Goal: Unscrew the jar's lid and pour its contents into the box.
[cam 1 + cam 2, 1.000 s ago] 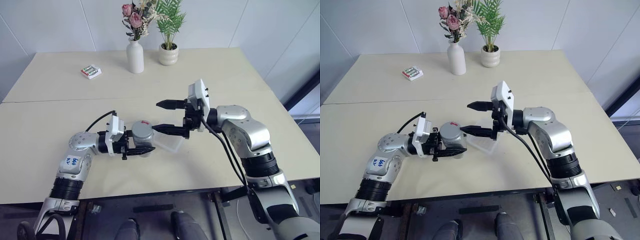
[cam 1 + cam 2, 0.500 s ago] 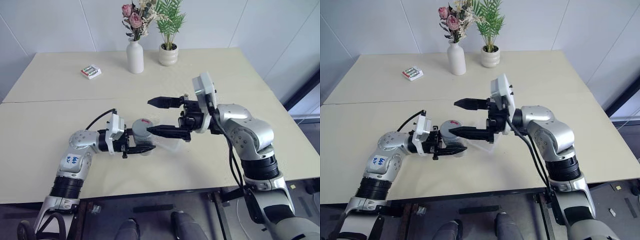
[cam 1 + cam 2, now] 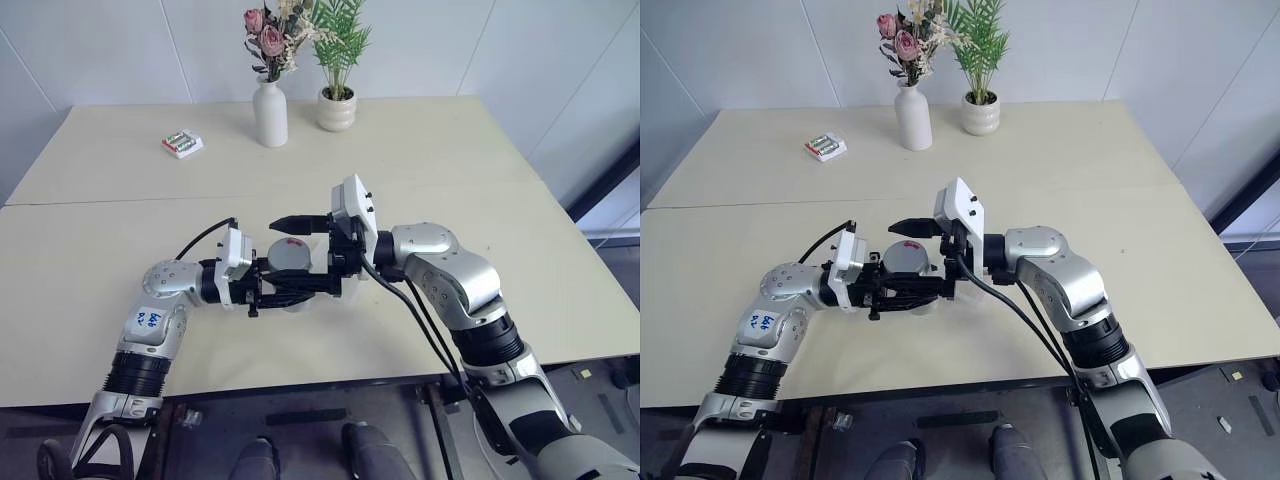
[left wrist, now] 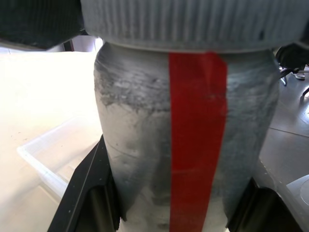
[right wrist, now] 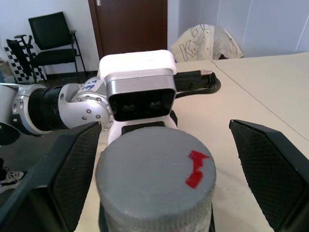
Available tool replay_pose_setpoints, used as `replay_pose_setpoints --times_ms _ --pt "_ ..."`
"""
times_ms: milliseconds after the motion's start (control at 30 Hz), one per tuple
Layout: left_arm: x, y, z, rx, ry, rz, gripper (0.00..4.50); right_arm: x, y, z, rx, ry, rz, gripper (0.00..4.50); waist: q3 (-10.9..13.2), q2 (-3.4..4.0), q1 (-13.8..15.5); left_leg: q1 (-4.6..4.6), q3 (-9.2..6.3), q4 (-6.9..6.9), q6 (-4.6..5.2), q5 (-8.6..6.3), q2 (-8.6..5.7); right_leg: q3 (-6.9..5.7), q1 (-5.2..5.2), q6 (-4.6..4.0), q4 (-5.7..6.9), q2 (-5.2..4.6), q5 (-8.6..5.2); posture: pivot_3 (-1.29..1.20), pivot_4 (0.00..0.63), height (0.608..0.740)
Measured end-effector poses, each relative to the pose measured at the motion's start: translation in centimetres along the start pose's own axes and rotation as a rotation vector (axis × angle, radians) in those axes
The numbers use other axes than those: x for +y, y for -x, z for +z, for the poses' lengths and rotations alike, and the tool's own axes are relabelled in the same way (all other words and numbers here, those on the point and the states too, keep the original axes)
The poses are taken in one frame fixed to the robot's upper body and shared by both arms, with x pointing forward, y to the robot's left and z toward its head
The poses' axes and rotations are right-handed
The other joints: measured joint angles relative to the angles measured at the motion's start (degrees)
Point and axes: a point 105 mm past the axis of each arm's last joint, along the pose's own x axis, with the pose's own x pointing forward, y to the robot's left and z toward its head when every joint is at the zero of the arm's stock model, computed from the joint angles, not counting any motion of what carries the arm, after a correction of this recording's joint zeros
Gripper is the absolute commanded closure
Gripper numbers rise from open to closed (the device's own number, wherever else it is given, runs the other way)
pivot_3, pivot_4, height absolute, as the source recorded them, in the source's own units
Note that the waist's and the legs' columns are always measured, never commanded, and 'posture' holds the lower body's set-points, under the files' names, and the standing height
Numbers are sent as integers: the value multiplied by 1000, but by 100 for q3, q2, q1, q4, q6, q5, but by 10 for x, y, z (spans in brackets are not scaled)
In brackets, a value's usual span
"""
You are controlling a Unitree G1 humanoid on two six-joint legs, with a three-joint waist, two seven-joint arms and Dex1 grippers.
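My left gripper (image 3: 283, 286) is shut on the jar (image 4: 145, 145), a silvery cylinder with a red stripe, and holds it upright just above the table. The ribbed grey lid (image 5: 154, 176) with a small red mark sits on top of the jar. My right gripper (image 3: 285, 255) reaches in level from the right. It is open, with one black finger (image 5: 65, 186) on each side of the lid and a gap to it on both sides. The contents are hidden inside the jar. A corner of the clear box (image 4: 41, 162) lies on the table just right of the jar.
At the table's far side stand a white vase (image 3: 270, 112) with flowers and a small potted plant (image 3: 337, 107). A green-red-white packet (image 3: 182, 143) lies at the far left. The table's front edge (image 3: 300, 378) runs close below both arms.
My right gripper has moved left towards the jar, and its open fingers now straddle the lid. The left gripper and the jar have stayed in place.
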Motion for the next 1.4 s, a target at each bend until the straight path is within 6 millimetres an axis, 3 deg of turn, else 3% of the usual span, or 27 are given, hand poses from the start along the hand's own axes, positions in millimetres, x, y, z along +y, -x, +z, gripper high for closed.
replay_pose_setpoints --times_ms 333,1400 --pt "0 0 0 0 0 -1 2368 -2 0 1 5 5 1 18 0 0 3 -1 -2 0 0 0 0 -1 0 0 0 0 0 0 150 740" --pt "1 0 -2 10 5 5 2368 -5 27 -5 43 -9 -4 18 0 0 6 -2 -2 1 0 0 0 -1 0 0 -3 0 0 0 150 740"
